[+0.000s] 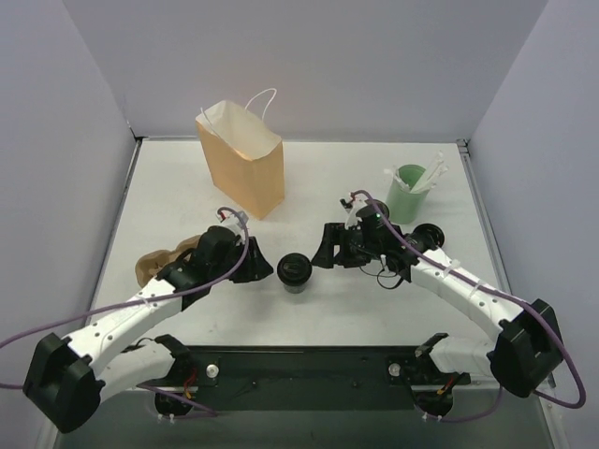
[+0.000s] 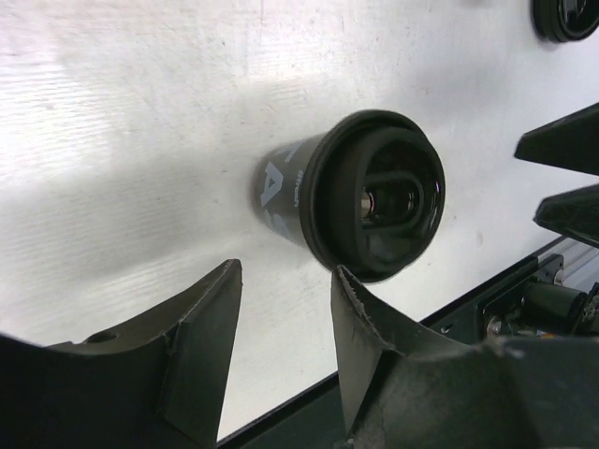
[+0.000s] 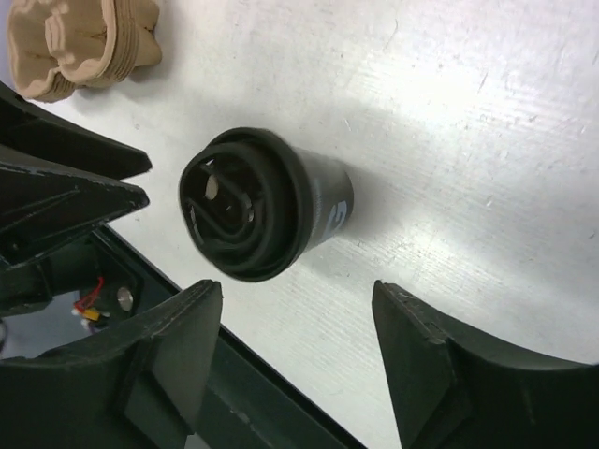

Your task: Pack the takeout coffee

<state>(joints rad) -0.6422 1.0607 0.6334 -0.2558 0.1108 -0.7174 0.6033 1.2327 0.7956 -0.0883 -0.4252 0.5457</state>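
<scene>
Coffee cup (image 1: 296, 272) upright on worktop (image 1: 178, 187). The pale side print is only partly visible and unreadable. Left fingers (image 2: 201, 337) and right fingers (image 3: 435, 365) spread apart, flanking the cup, gripping nothing.

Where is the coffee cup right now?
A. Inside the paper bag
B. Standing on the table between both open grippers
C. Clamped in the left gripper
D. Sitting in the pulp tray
B: the coffee cup stands upright on the table, with the left gripper and right gripper open on either side, neither touching it.
</scene>
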